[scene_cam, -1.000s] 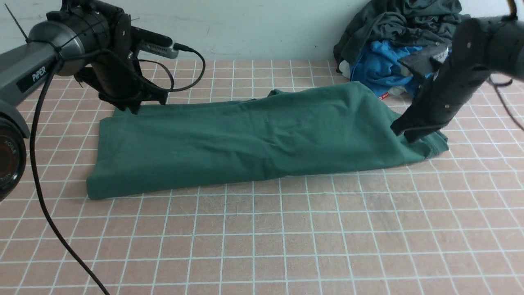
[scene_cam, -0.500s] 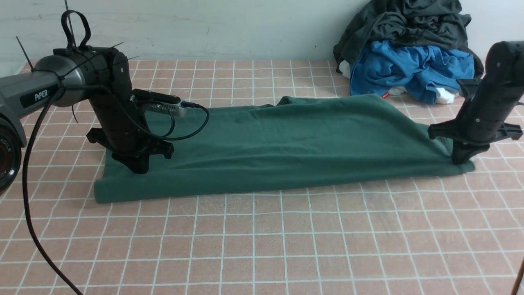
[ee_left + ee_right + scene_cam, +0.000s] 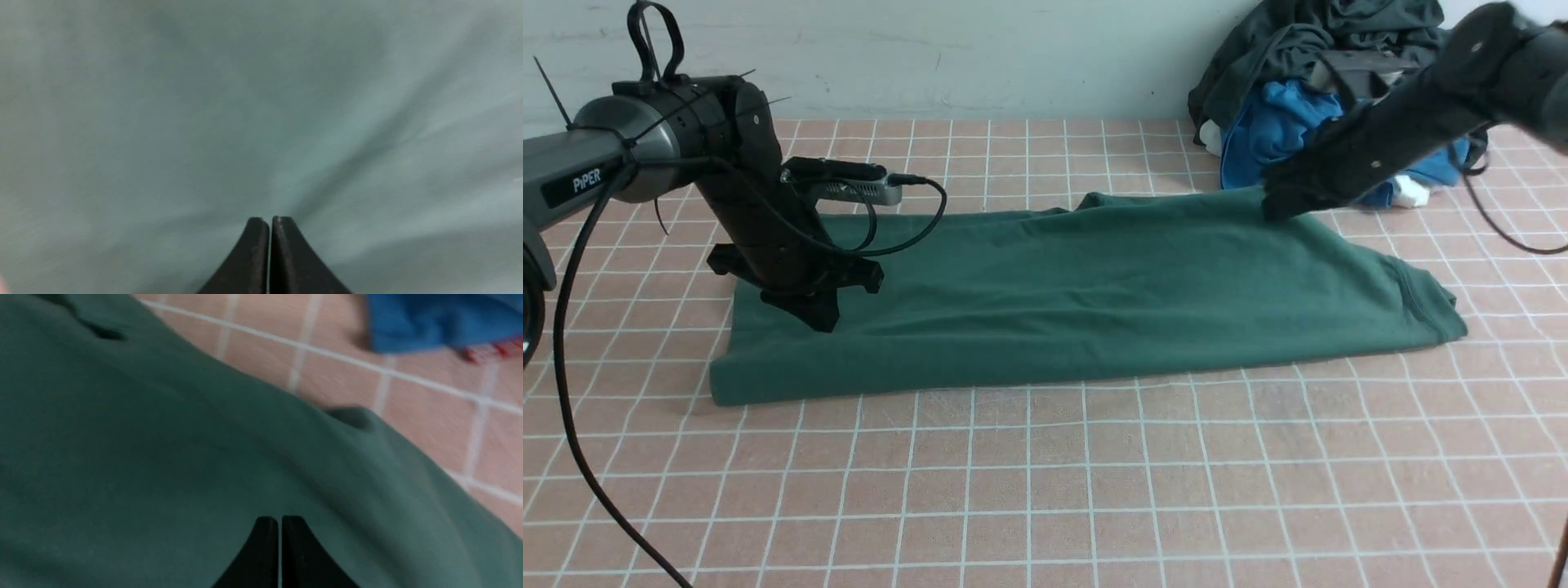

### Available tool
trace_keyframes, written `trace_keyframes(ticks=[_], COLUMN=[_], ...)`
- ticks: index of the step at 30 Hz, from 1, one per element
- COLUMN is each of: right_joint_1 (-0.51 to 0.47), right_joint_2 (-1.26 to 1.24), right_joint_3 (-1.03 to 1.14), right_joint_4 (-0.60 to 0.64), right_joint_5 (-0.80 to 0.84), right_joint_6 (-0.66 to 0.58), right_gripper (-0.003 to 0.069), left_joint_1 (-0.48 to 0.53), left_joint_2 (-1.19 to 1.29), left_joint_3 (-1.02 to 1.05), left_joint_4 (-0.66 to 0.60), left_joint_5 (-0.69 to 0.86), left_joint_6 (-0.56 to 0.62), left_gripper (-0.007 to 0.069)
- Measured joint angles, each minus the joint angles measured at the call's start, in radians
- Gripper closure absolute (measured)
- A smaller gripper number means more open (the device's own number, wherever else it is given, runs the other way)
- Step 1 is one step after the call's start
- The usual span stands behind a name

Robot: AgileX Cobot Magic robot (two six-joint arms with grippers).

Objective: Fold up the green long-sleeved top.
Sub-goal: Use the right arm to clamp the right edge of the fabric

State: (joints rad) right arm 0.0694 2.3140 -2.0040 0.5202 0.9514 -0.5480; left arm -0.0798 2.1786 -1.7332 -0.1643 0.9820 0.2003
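The green long-sleeved top point(image 3: 1094, 294) lies folded into a long flat band across the tiled table, its right end showing a seam. My left gripper point(image 3: 823, 320) points down onto the band's left part, shut with nothing between its fingers; green cloth point(image 3: 204, 102) fills the left wrist view beneath the gripper point(image 3: 269, 220). My right gripper point(image 3: 1272, 211) hovers at the band's far right edge, shut and empty. In the right wrist view the gripper point(image 3: 280, 518) is over the top point(image 3: 143, 437) near its edge.
A dark grey garment point(image 3: 1307, 49) and a bright blue garment point(image 3: 1274, 131) are piled at the back right against the wall, just behind my right arm. The left arm's black cable point(image 3: 572, 408) hangs down over the table's left side. Pink tiled surface point(image 3: 1045, 490) runs in front.
Both grippers drew the cloth toward the near side. The right gripper then left the top's near right corner and swung up and back to the far edge. The left gripper closed and rose slightly.
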Motion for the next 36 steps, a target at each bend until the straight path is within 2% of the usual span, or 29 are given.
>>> trace_keyframes(ticks=[4, 7, 11, 15, 16, 17, 22, 26, 28, 32, 34, 36], right_joint_1=[0.012, 0.006, -0.009, -0.039, -0.049, -0.051, -0.102, -0.137, -0.143, -0.142, -0.142, -0.142], right_joint_2=[0.091, 0.118, 0.088, -0.001, -0.037, -0.044, -0.098, -0.010, 0.044, 0.078, 0.087, 0.088], right_joint_3=[0.003, 0.004, -0.013, -0.064, -0.075, -0.077, -0.083, -0.045, -0.036, -0.040, -0.045, -0.047], right_joint_4=[0.005, -0.028, -0.110, -0.237, -0.284, -0.293, -0.547, -0.573, -0.541, -0.469, -0.445, -0.432], right_joint_5=[-0.254, -0.423, -0.482, -0.339, -0.248, -0.248, 0.136, 0.264, 0.279, 0.276, 0.275, 0.276], right_joint_6=[-0.055, 0.001, 0.075, 0.186, 0.234, 0.243, 0.511, 0.572, 0.569, 0.548, 0.538, 0.500], right_gripper=[0.0646, 0.0641, 0.0610, 0.0524, 0.0482, 0.0474, 0.0225, 0.0109, 0.0081, 0.0071, 0.0086, 0.0143], left_joint_1=[0.000, 0.000, 0.000, 0.000, 0.000, 0.000, 0.000, 0.000, 0.000, 0.000, 0.000, 0.000], left_joint_2=[-0.026, -0.112, -0.282, -0.509, -0.581, -0.593, -0.901, -1.051, -1.117, -1.194, -1.214, -1.221], left_joint_3=[0.007, 0.012, 0.012, 0.012, 0.018, 0.022, 0.205, 0.396, 0.499, 0.651, 0.710, 0.778], left_joint_4=[-0.119, -0.189, -0.215, -0.189, -0.177, -0.172, -0.154, -0.190, -0.206, -0.198, -0.166, -0.120], left_joint_5=[-0.035, -0.067, -0.089, -0.080, -0.072, -0.069, -0.117, -0.259, -0.290, -0.259, -0.217, -0.149], left_joint_6=[0.083, 0.169, 0.242, 0.277, 0.277, 0.277, 0.278, 0.277, 0.277, 0.277, 0.277, 0.276], left_gripper=[0.0628, 0.0628, 0.0628, 0.0628, 0.0628, 0.0628, 0.0628, 0.0628, 0.0628, 0.0628, 0.0627, 0.0627])
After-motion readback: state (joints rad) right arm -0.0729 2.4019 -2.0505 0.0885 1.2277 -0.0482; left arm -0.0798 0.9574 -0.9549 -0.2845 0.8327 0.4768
